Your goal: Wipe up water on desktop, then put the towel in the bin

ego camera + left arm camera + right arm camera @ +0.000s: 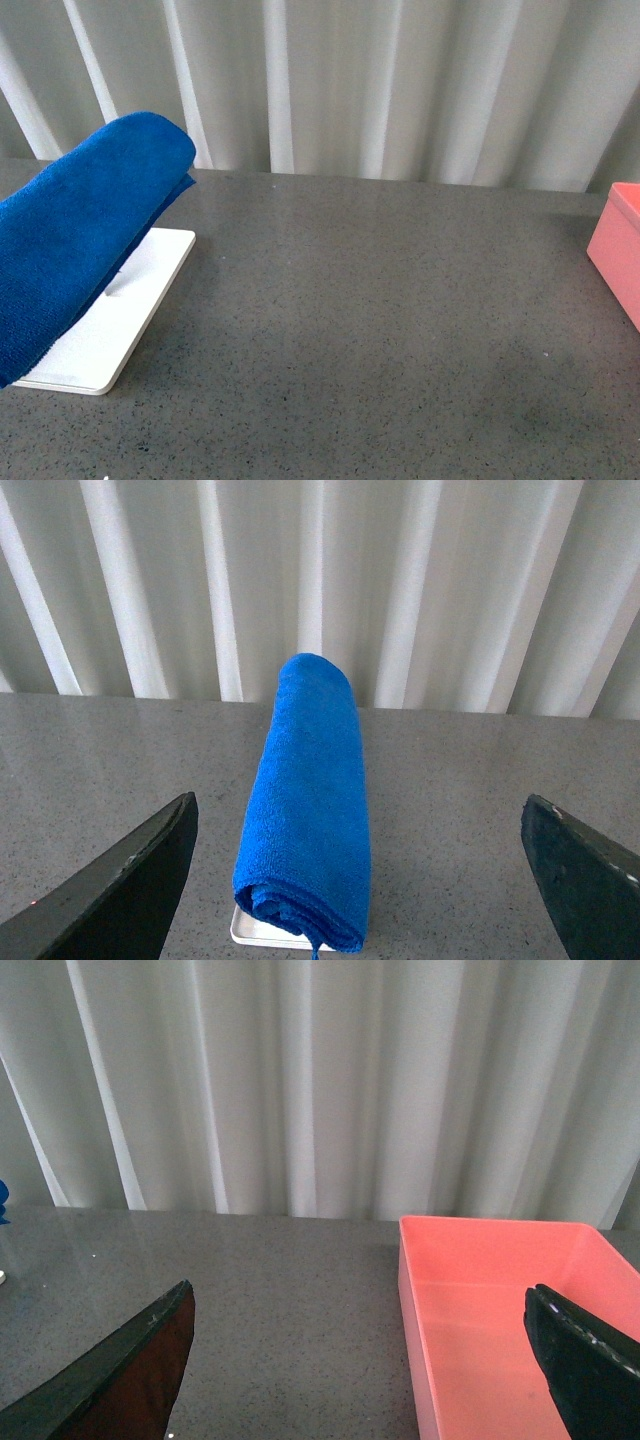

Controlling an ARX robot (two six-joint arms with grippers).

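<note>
I count one desk (pixel 380 340). On it I see one blue towel (pixel 80 230), one flat white tray (pixel 120 330) and one salmon-pink bin (pixel 618 250). One white pleated curtain (pixel 400 80) runs behind. Of my own I count two: one left tool (pixel 358 810) and one right tool (pixel 358 1290), each showing two dark fingers (pixel 120 890), four in all.

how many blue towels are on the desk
1. The towel sits over the white tray at the left of the desktop. No other shows, though some may lie outside the views.
</note>
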